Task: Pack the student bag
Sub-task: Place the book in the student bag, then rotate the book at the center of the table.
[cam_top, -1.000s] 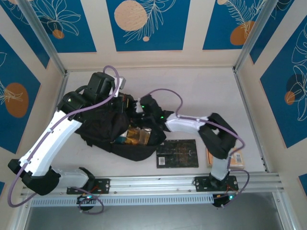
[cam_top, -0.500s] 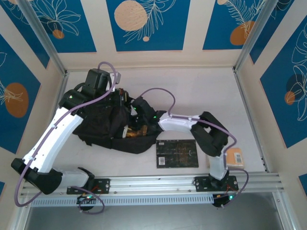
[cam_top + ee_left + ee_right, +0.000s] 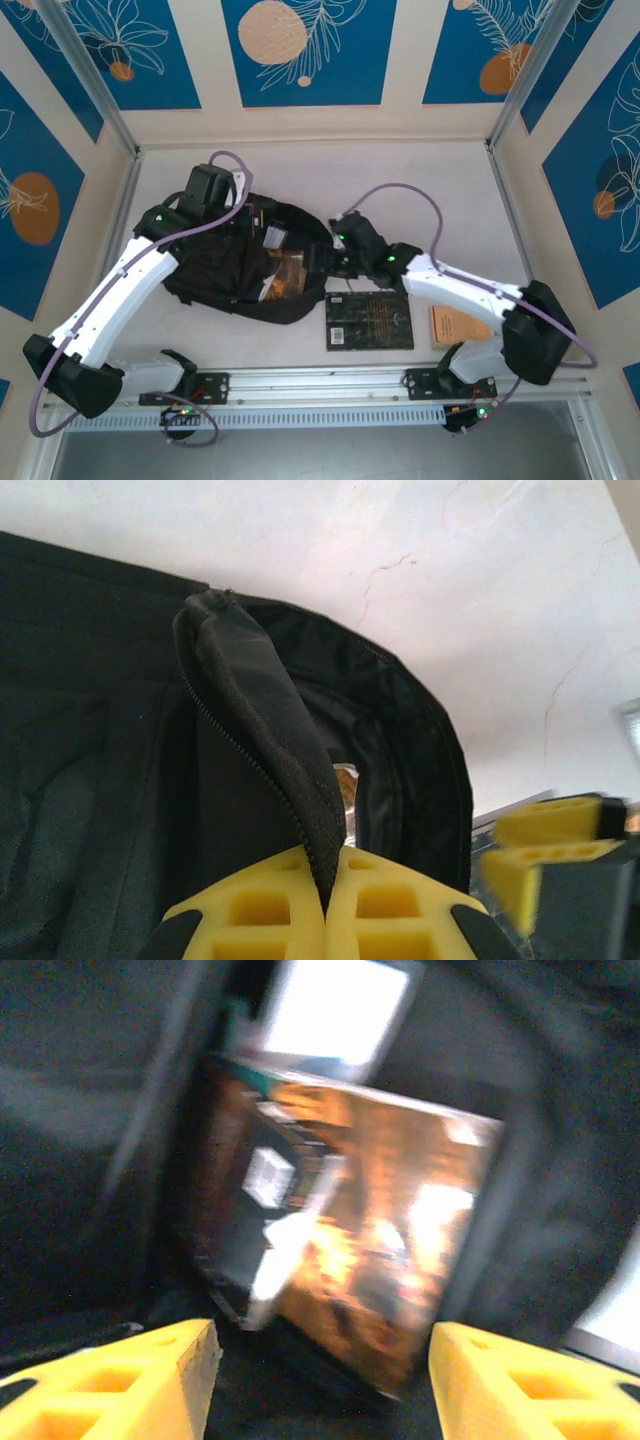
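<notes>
My left fingers (image 3: 350, 905) are clamped tight on the zippered rim of the student bag (image 3: 215, 272), which lies on the counter's (image 3: 440, 200) left half, mouth facing right. My right fingers (image 3: 160, 1380) stand apart and empty at that mouth, just before an orange-brown book (image 3: 370, 1230) inside. A black book (image 3: 369, 320) lies by the counter's near edge.

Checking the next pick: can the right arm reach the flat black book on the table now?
Probably yes: the right gripper is open and empty, and the black book lies close beside it with nothing on top.
</notes>
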Tool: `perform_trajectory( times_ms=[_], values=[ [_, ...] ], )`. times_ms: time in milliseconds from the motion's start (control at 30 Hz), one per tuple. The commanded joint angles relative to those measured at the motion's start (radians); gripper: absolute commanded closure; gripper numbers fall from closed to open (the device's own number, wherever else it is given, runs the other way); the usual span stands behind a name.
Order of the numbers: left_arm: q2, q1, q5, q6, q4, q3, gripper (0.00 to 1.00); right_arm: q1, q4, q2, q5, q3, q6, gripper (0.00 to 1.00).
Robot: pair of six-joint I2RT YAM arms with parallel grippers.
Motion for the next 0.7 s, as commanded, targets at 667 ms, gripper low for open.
perform_trajectory(
  times_ms=[667],
  values=[
    [-0.016,0.012,-0.103,0.046,0.115,-0.212,1.0,-0.155,-0.499,-0.264,0.085,-0.343,0.308,0.36]
  ],
)
